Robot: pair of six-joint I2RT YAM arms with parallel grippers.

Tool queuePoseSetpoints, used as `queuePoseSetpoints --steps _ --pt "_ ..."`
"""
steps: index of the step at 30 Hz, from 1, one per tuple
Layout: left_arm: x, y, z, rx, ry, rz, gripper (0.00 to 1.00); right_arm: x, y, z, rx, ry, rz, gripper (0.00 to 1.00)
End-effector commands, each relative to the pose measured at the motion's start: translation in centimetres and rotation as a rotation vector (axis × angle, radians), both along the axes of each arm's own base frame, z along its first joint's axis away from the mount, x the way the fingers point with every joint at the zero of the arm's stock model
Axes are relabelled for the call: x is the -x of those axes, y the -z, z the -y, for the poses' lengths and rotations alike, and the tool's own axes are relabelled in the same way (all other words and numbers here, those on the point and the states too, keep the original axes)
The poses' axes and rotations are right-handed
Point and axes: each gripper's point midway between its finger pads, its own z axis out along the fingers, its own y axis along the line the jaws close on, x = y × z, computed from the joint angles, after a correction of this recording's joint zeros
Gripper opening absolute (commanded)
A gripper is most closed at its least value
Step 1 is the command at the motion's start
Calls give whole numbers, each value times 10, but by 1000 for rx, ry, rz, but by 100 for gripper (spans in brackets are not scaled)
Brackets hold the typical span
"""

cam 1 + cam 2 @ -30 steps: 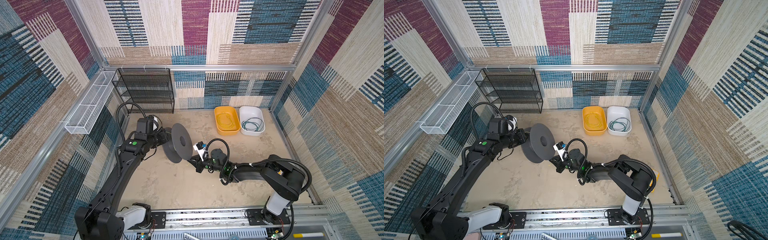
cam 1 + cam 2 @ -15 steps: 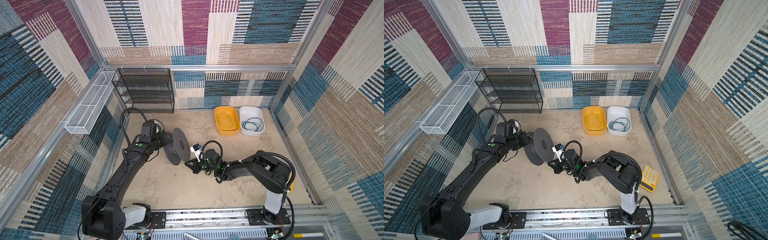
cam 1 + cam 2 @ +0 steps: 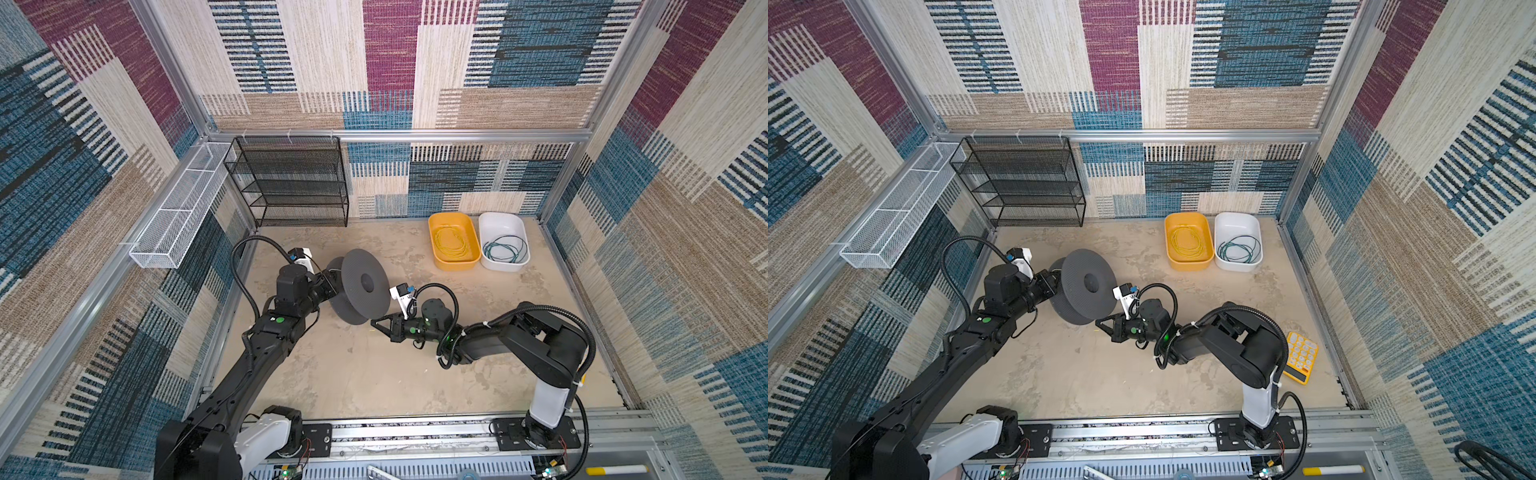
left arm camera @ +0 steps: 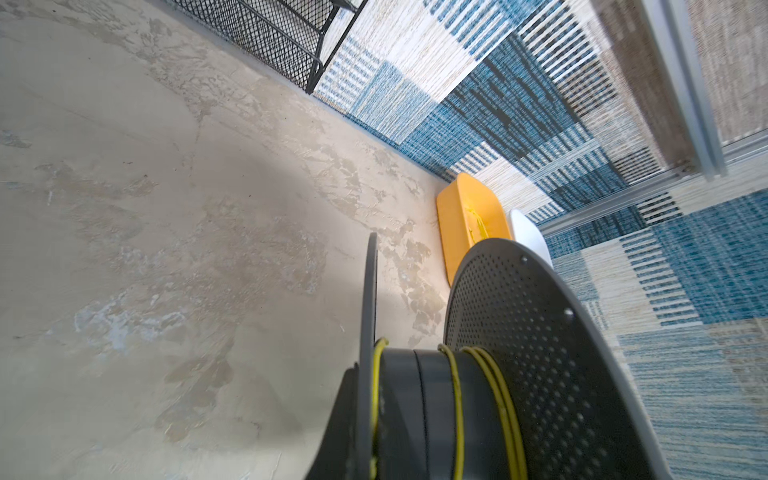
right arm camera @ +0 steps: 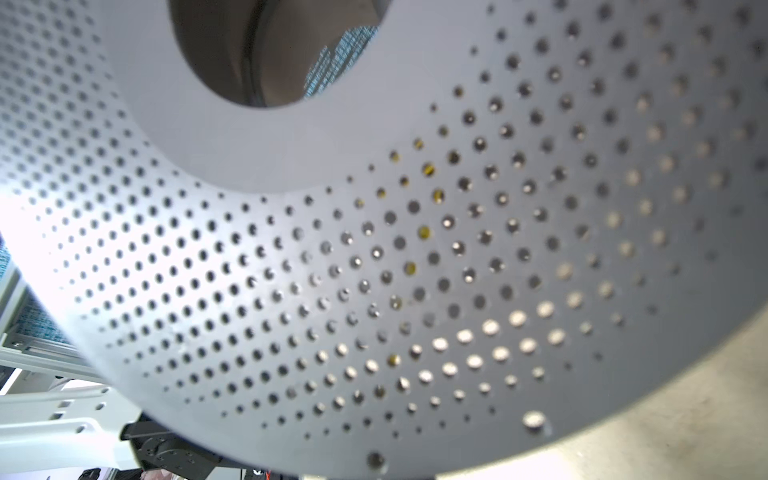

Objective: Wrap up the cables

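Over the last second the right end effector (image 3: 375, 323) has crept in toward the lower rim of the grey spool (image 3: 359, 291), and the left arm has swung the spool so that its perforated flange faces the top views broadly again.

Several turns of the yellow cable (image 4: 457, 395) already sit on the spool's core, spread loosely rather than packed side by side. More of it lies coiled in the yellow tub (image 3: 432, 237) at the back of the desk (image 3: 332, 374). The teal-green cable (image 3: 505, 251) is looped in the white tub (image 3: 498, 220) just beside it, untouched.

Both wires look very thin, light and limp, yet springy enough to slacken off the core if tension drops. The best hold is probably a pinch on the strand a little way out from the spool, so each turn is laid taut. The spool itself looks rigid and is best taken by a flange.

The left end effector (image 3: 328, 286) appears clamped on the spool's nearer flange and carries it tilted. The right end effector has its jaws together, tips just beside the spool's rim. Whether a strand is pinched there is too fine to tell.
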Motion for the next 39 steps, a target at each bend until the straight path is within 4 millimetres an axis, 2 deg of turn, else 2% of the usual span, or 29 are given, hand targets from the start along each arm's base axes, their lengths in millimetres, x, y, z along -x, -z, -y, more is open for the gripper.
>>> queuePoseSetpoints --steps 1,7,8,11,14,19,24,27,34,39 --pt "-15 -120 -10 189 -91 483 0 48 -42 -12 -143 -268 47 0" --pt "-12 -116 -12 227 -109 475 0 50 -40 -11 -177 -270 4 0" --pt "-11 -125 -12 246 -106 512 0 50 -39 -11 -184 -268 -4 0" --pt "-11 -129 -9 247 -91 524 0 47 -31 -11 -171 -248 -27 0" --pt "-7 -134 -5 245 -66 534 0 42 -19 -10 -139 -213 -65 9" --pt "0 -137 -4 244 -52 558 0 35 -16 -11 -143 -179 -102 10" --pt "9 -134 -4 204 -38 574 0 27 -25 -2 -130 -105 -62 2" --pt "14 -129 -6 199 -49 585 0 31 -38 -2 -162 -132 -36 0" --pt "21 -123 -2 194 -78 613 0 40 -68 -9 -256 -182 -29 0" --pt "18 -118 6 199 -73 609 0 53 -86 -23 -312 -243 0 0"
